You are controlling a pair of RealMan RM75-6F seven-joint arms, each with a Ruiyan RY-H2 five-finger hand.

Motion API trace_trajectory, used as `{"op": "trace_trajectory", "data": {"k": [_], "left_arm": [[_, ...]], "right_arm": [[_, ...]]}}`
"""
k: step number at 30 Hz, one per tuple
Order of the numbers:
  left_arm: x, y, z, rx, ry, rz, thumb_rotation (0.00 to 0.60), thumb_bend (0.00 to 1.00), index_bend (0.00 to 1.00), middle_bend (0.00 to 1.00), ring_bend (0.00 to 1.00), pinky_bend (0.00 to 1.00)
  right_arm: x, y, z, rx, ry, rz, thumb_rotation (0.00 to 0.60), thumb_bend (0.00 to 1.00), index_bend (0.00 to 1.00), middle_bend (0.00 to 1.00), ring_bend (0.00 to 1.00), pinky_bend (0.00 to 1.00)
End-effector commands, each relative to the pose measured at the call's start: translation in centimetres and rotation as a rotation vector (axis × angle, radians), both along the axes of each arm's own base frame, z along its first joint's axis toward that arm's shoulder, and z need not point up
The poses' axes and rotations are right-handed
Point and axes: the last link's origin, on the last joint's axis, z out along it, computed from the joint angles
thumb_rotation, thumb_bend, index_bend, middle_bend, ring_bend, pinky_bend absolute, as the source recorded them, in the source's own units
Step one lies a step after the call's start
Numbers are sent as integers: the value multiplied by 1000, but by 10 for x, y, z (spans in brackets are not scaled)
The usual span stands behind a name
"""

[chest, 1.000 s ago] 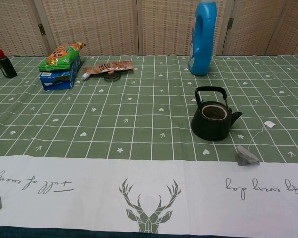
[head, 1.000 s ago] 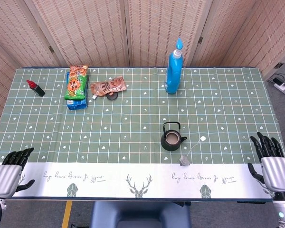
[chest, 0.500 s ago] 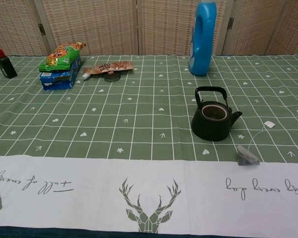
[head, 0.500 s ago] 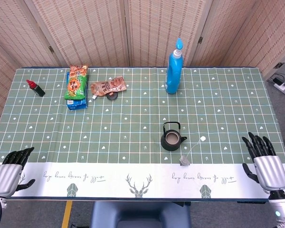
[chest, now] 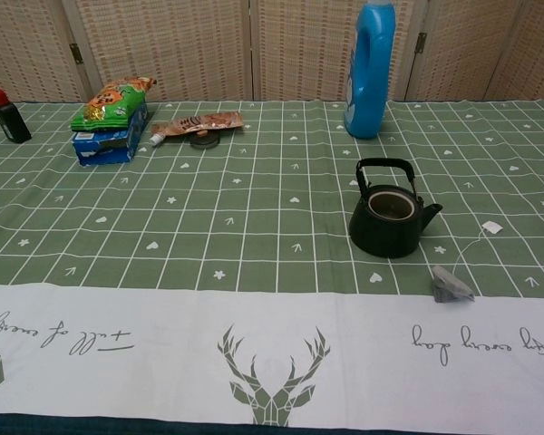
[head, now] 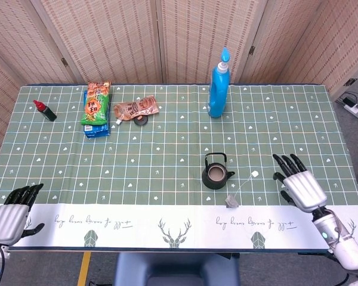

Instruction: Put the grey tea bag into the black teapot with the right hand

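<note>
The black teapot stands lidless on the green cloth, handle upright. The grey tea bag lies just in front and to the right of it, its string running to a small white tag. My right hand hovers over the table to the right of the tea bag, fingers spread and empty, apart from the bag. My left hand hovers at the table's near left edge, fingers apart and holding nothing. Neither hand shows in the chest view.
A blue detergent bottle stands behind the teapot. Snack packets, a brown pouch with a dark cap, and a small red-topped bottle lie at the far left.
My right hand has moved left and forward from the table's right edge toward the tea bag. The left hand, teapot and tea bag have stayed put.
</note>
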Motion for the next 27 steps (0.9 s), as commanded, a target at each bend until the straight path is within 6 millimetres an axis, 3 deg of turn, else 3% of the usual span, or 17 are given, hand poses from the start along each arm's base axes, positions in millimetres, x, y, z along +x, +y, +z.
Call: {"op": "trace_trajectory", "data": {"k": [1, 12, 27], "left_arm": [[-2, 2, -1, -3, 0, 5, 600, 157, 0, 68, 58, 105], [-2, 2, 1, 1, -12, 0, 600, 157, 0, 50, 38, 105], [-5, 4, 0, -5, -7, 18, 600, 157, 0, 50, 38, 105]], "right_arm": [[5, -29, -14, 45, 21, -17, 600, 400, 368, 0, 0, 0], [-23, -55, -66, 124, 17, -102, 600, 400, 368, 0, 0, 0], [-28, -79, -88, 113, -2, -82, 600, 400, 368, 0, 0, 0]]}}
